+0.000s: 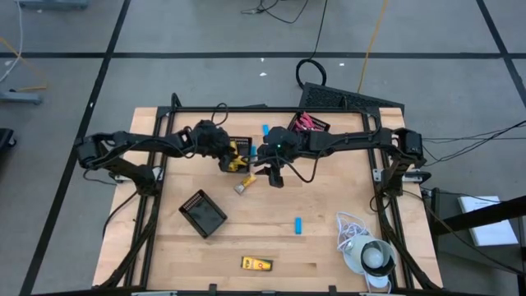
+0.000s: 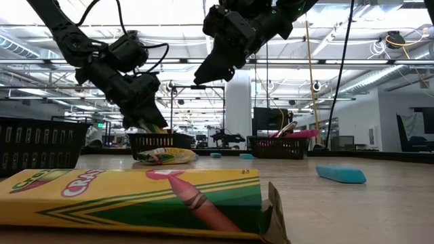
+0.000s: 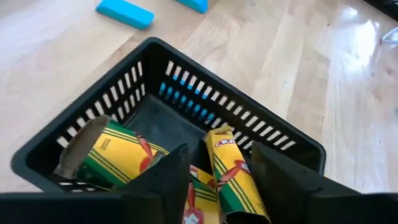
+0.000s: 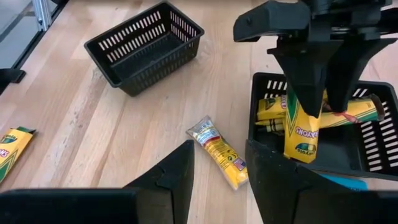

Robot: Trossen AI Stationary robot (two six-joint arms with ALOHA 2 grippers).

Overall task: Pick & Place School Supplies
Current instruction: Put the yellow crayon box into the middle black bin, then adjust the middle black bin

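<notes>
A black basket [image 1: 242,145] at the table's middle holds several yellow crayon boxes. My left gripper [image 3: 219,149] hangs over it, open, its fingers on either side of one crayon box [image 3: 233,180]. That box stands on end among the others and leans on them. My right gripper [image 4: 219,146] is open with nothing between its fingers, higher up and just right of the basket. Below and ahead of it a yellow tube [image 4: 217,152] lies flat on the table. A loose crayon box [image 1: 256,263] lies near the front edge, and a light-blue eraser [image 1: 298,224] lies right of centre. My left gripper comes at the upright crayon box from above, slanting down, one finger [image 3: 283,180] close by each broad side of its upper end [image 4: 303,118]. I cannot tell whether either finger touches it. The box's lower end stands inside the basket.
An empty black basket [image 1: 203,212] sits front left. A basket with pink-handled scissors [image 1: 311,123] stands at the back, with a second eraser [image 1: 265,130] left of it. A white cord with a round object [image 1: 366,251] lies at the front right.
</notes>
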